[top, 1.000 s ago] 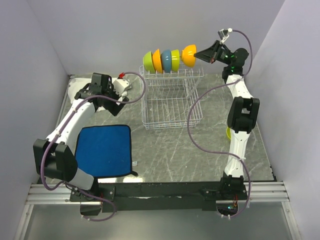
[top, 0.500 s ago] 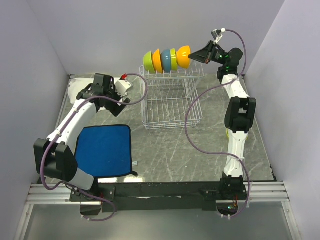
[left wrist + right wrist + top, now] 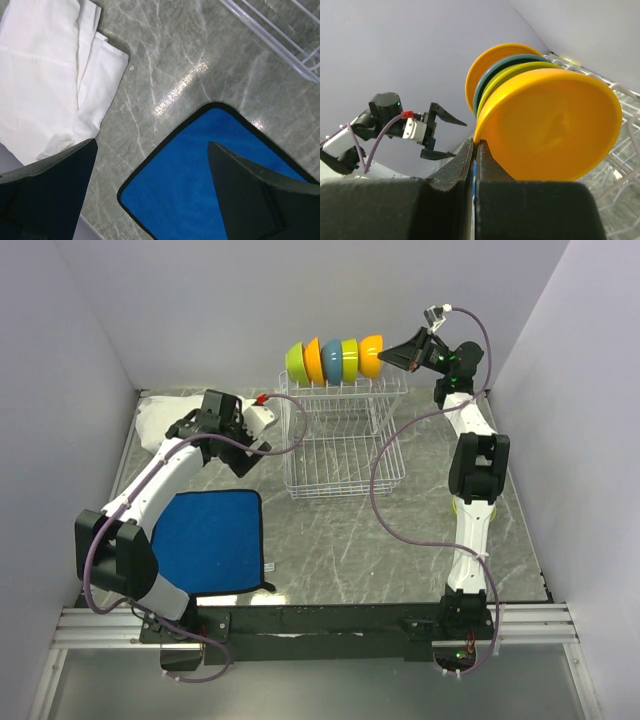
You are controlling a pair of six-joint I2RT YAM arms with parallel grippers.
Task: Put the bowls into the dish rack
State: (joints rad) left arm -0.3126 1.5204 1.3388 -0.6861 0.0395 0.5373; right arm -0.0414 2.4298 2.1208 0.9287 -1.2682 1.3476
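Observation:
The white wire dish rack [image 3: 338, 445] stands at the back middle of the table. Several bowls stand on edge in its upper shelf: lime green [image 3: 296, 362], orange [image 3: 314, 360], blue [image 3: 332, 359], yellow-green [image 3: 350, 357], and a second orange bowl [image 3: 371, 354] at the right end. My right gripper [image 3: 397, 352] is shut on that end bowl's rim; in the right wrist view the jaws [image 3: 476, 150] pinch the rim of the orange bowl [image 3: 555, 130]. My left gripper [image 3: 250, 440] is open and empty, left of the rack, and shows over the table in the left wrist view [image 3: 150, 145].
A blue cloth mat [image 3: 208, 540] lies at the front left, also seen in the left wrist view [image 3: 200, 180]. A folded white cloth [image 3: 45, 90] lies at the back left. Something yellow [image 3: 456, 508] shows behind the right arm. Side walls stand close on both sides.
My right gripper has moved the orange bowl slightly left, against the row in the rack. My left arm has swung right, closer to the rack.

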